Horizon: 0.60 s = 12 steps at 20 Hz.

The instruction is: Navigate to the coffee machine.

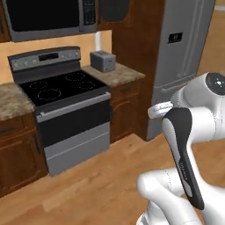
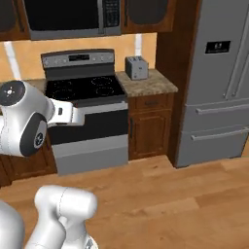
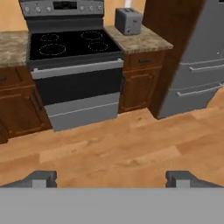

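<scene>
The coffee machine is out of view. My gripper point(image 3: 111, 178) hangs over the wooden floor in the hand view and is open. Its two dark fingertips point(image 3: 41, 177) stand far apart with nothing between them. The hand looks toward a black-topped stove point(image 3: 74, 48) and the counter beside it. My folded white arm point(image 1: 189, 145) rises in the lower right of the left base view.
A small grey toaster point(image 1: 103, 60) sits on the granite counter point(image 1: 116, 74) right of the stove point(image 1: 61, 88). A microwave point(image 2: 73, 17) hangs above. A tall grey fridge point(image 2: 221, 82) stands at the right behind a wood panel. Wooden floor point(image 2: 160, 199) lies open ahead.
</scene>
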Tool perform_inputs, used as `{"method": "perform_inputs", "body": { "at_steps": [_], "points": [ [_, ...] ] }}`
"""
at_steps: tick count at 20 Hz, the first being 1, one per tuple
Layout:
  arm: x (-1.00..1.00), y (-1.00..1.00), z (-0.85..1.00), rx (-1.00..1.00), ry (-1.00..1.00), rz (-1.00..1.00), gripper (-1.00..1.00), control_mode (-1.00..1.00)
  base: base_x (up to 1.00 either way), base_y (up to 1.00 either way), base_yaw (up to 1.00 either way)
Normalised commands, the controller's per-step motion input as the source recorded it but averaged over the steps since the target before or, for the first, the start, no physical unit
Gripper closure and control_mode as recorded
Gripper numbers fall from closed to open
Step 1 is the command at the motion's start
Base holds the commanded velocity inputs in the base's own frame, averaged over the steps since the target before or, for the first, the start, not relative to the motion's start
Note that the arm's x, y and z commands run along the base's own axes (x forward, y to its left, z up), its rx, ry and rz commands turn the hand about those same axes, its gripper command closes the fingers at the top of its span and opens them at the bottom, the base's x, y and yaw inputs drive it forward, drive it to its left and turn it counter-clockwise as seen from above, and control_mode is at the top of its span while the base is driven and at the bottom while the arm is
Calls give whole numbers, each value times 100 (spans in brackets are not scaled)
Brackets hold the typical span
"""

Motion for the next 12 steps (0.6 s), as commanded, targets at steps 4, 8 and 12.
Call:
{"method": "perform_inputs", "body": {
  "at_steps": [4,8,12],
  "points": [
    [0,0,0,0,0,0,-100,100,0,0,-100],
    [0,0,0,0,0,0,-100,100,0,0,-100],
    [0,0,0,0,0,0,-100,100,0,0,-100]
  ]
}}
